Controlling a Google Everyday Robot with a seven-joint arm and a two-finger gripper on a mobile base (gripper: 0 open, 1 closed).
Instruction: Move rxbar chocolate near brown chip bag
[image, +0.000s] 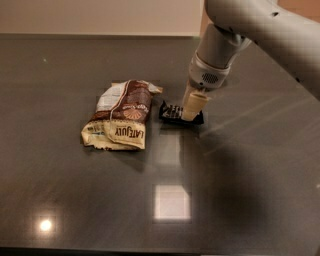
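The rxbar chocolate (171, 113), a small flat black wrapper with white lettering, is at the table surface just right of the brown chip bag (121, 121), a narrow gap between them. The chip bag lies flat, wrinkled, brown and cream with a tan band. My gripper (192, 113) comes down from the upper right and is opening over the right part of the bar; a cream-coloured finger (194, 104) covers that end.
The dark glossy table (240, 190) reflects ceiling lights at the front. Its far edge meets a pale wall. My grey arm (260, 30) crosses the upper right of the view.
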